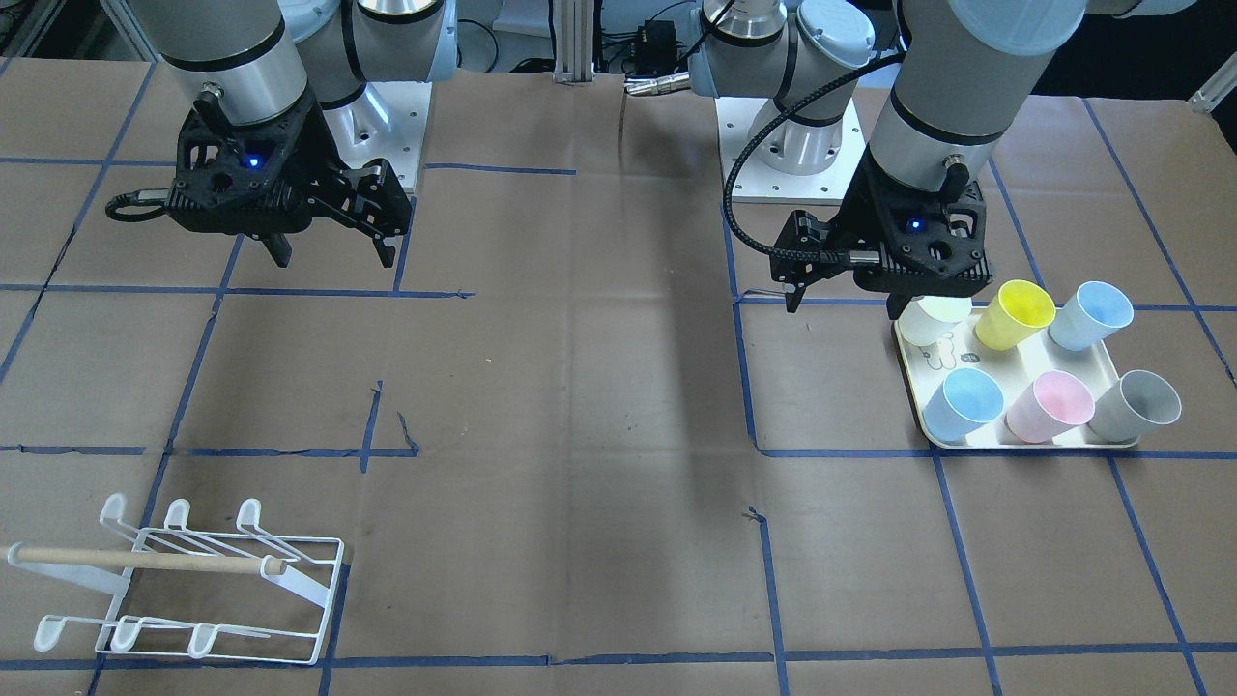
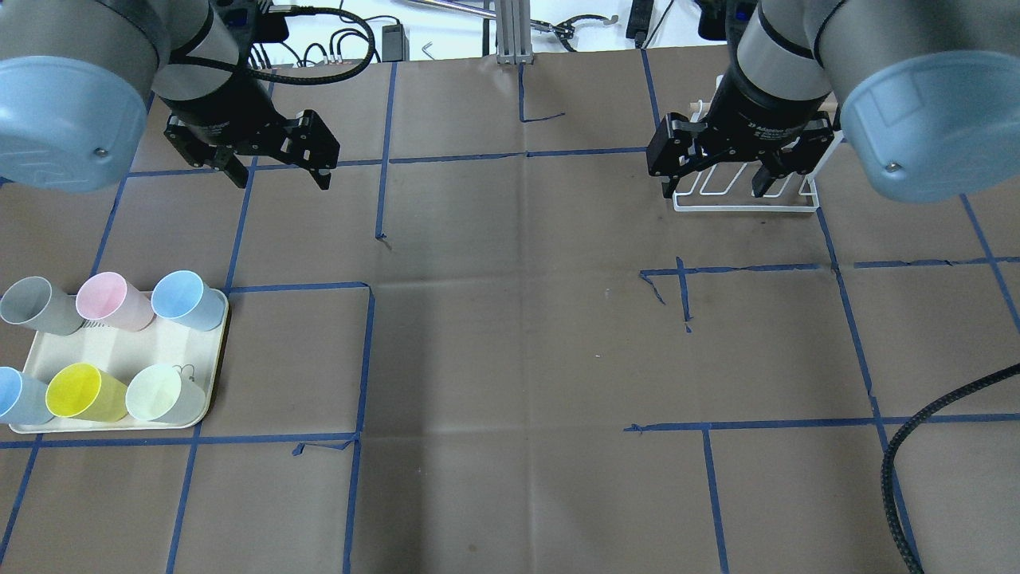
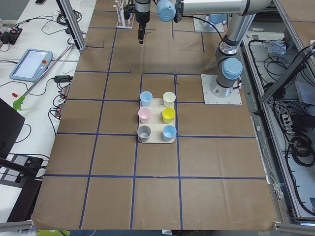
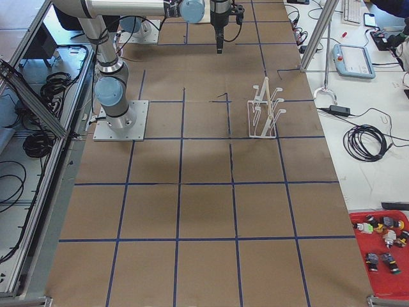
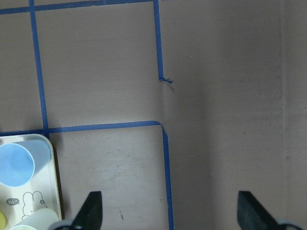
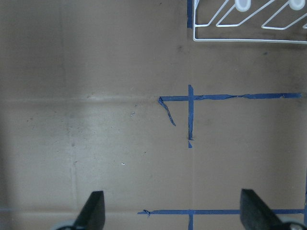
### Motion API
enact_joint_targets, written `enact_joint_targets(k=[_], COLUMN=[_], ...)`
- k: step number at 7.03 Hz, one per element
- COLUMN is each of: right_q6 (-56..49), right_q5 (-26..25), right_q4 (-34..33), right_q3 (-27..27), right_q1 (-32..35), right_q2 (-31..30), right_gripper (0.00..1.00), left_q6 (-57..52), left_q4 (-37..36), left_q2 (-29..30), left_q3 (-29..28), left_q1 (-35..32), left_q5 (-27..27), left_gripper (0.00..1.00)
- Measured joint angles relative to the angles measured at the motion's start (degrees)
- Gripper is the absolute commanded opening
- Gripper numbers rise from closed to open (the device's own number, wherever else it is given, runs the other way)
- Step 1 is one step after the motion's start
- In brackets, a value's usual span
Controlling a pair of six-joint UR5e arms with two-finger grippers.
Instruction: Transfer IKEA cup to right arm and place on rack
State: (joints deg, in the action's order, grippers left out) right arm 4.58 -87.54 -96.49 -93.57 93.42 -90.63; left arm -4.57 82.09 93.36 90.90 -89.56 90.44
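Several plastic cups stand on a cream tray (image 2: 119,351): grey (image 2: 36,304), pink (image 2: 111,300), blue (image 2: 187,300), a second blue (image 2: 14,396), yellow (image 2: 84,392) and pale white (image 2: 163,393). My left gripper (image 2: 275,167) is open and empty, in the air beside the tray's inner corner; in the front view it (image 1: 844,300) hangs over the white cup (image 1: 935,321). My right gripper (image 2: 713,187) is open and empty, above the table in front of the white wire rack (image 1: 193,580), which it partly hides in the overhead view (image 2: 745,206).
Brown paper with blue tape lines covers the table (image 2: 518,335). The left wrist view shows the tray corner (image 5: 53,182) and a blue cup (image 5: 17,163) at lower left. The right wrist view shows the rack's edge (image 6: 249,40) at top right.
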Motion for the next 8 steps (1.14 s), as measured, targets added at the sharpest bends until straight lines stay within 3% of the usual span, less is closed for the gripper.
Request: enact_joint_targets(k=[8], right_q6=[0.0], right_q5=[0.4], right_q4=[0.0], right_q3=[0.2], right_q1=[0.0], right_q2=[0.1], right_gripper=[1.0], left_q6=[0.0], left_q4=[-0.6], left_q2=[-0.6], left_q3=[0.9], left_q1=[0.0], left_q5=[-0.1], left_gripper=[1.0])
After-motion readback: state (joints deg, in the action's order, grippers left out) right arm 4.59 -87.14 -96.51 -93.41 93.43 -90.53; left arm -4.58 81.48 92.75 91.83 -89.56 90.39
